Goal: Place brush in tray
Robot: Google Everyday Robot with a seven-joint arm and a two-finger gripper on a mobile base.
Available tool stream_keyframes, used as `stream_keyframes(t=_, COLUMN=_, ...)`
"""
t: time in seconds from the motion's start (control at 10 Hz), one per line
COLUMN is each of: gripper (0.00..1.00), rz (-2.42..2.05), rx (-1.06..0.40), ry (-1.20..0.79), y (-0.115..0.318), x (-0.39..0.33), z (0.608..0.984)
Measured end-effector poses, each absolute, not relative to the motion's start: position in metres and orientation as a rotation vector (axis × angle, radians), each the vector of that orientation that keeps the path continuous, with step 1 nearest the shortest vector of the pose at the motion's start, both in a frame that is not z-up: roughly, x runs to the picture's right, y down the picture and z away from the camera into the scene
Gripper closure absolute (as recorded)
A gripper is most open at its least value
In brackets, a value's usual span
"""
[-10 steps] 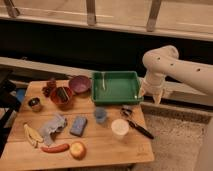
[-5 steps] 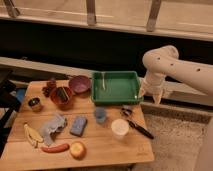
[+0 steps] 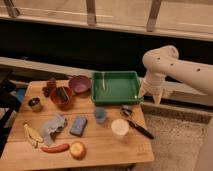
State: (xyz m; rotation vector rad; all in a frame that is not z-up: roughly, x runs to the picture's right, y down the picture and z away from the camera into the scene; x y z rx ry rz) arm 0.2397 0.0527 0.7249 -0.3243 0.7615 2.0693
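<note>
Slim black long-handled brush [image 3: 137,125] lies on wooden table [image 3: 100,146], five o'clock of shallow green plastic tray [image 3: 116,102] — gripper [image 3: 151,97] hangs at its three o'clock, fingers apart, empty.

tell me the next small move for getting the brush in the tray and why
Probably lower the gripper toward the brush. The brush lies on the table by the white cup, outside the tray, while the gripper hangs beside the tray's right edge, apart from the brush.
</note>
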Motion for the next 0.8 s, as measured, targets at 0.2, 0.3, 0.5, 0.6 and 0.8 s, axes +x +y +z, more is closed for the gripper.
stream_keyframes(t=0.2, gripper=0.37, rz=2.041, rx=-0.334, ry=0.734, y=0.053, x=0.234, z=0.720)
stream_keyframes(t=0.3, gripper=0.37, rz=1.997, rx=-0.359, ry=0.702, y=0.051, x=0.227, z=0.715)
stream_keyframes(t=0.5, gripper=0.37, rz=1.853, rx=-0.425, ry=0.626, y=0.050, x=0.191, z=0.709)
stream_keyframes(t=0.6, gripper=0.37, rz=1.756, rx=-0.459, ry=0.587, y=0.050, x=0.170, z=0.708)
stream_keyframes(t=0.8, gripper=0.37, rz=1.614, rx=-0.499, ry=0.573, y=0.050, x=0.147, z=0.714)
